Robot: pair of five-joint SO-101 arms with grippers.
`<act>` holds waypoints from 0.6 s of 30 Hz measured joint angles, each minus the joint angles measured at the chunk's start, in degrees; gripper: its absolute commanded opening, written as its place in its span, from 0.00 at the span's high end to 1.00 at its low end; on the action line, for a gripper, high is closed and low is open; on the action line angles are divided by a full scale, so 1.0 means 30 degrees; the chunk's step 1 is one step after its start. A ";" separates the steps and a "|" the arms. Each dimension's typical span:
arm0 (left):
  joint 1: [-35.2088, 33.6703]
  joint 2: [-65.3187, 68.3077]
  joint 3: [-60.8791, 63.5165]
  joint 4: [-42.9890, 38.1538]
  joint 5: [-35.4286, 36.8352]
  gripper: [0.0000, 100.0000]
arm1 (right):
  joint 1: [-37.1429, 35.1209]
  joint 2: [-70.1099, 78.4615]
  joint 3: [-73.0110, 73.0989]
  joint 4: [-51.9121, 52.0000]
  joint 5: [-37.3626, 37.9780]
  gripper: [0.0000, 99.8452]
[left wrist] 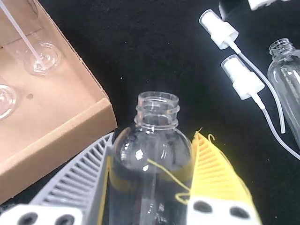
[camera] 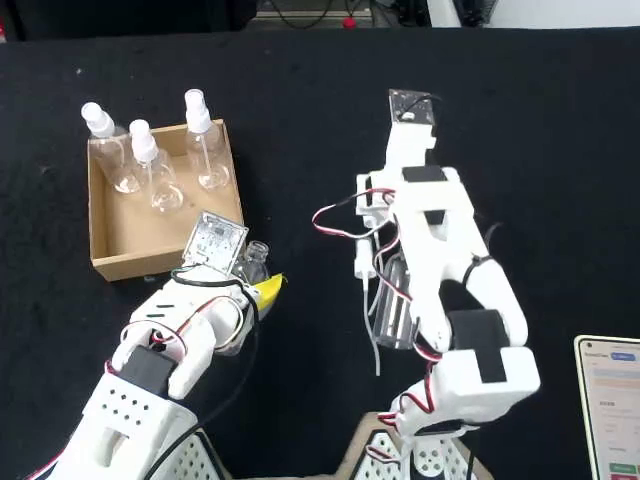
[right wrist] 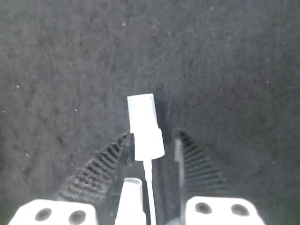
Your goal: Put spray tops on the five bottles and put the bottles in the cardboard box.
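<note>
Two pincers share the work. The left pincer [left wrist: 152, 187], low in the left wrist view, is clamped on an uncapped bottle [left wrist: 157, 140], its neck left clear, likely to take a top. The right pincer [right wrist: 152, 145] straddles a spray top [right wrist: 145, 126] over the black surface [right wrist: 70, 56], jaws seemingly not yet closed. Three capped bottles [camera: 160, 175] stand in the cardboard box [camera: 112, 240], upper left of the high view.

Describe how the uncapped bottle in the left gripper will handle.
The bottle looks clear, thin-walled and empty, so it is probably light and apt to flex if squeezed. Its smooth round wall might slip or twist between the ribbed fingers of the left gripper. Laid on its side, it would likely roll.
</note>
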 measured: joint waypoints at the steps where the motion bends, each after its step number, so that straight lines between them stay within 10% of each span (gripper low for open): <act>1: 0.0000 0.0000 0.0000 0.0000 0.0000 0.84 | -0.0117 0.0205 -0.0234 0.0322 0.0264 0.81; 18: 0.0029 -0.0029 0.0176 0.0000 0.0000 0.84 | -0.0586 0.3516 -0.2432 0.1348 0.0703 0.92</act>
